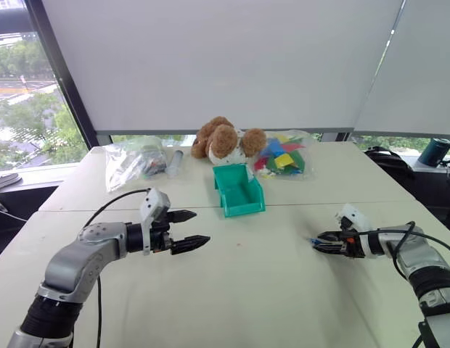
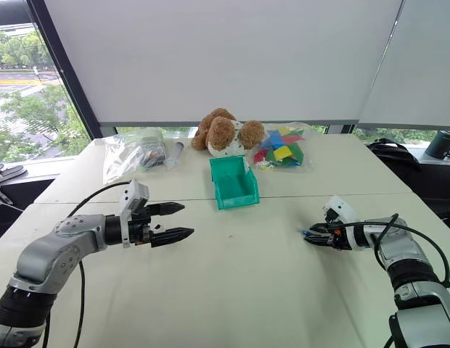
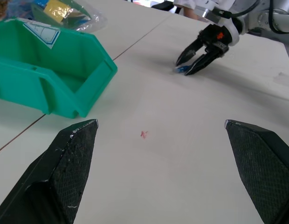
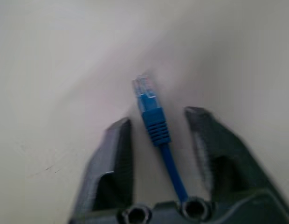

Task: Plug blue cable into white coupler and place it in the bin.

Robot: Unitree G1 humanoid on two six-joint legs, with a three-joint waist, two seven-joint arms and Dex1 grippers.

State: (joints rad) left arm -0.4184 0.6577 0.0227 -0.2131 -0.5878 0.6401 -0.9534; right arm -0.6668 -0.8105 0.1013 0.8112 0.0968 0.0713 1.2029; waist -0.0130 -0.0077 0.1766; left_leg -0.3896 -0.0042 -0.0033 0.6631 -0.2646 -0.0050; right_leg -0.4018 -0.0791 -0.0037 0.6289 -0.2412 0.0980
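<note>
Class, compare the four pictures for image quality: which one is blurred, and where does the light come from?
Right wrist view: blurred, with the blue cable and the fingers soft-edged. Left wrist view: sharp, down to the weave on the fingers and the bin. Head views: daylight from the windows behind the table; soft shadows, no glare.

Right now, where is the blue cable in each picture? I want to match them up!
Left eye view: blue cable, right of middle, at the right gripper's tips on the table.
Right eye view: same spot.
Left wrist view: a blue speck by the far gripper's tips.
Right wrist view: between the two black fingers, plug pointing away.
Shared landmark: the right gripper; the bin stands apart from it.
</note>
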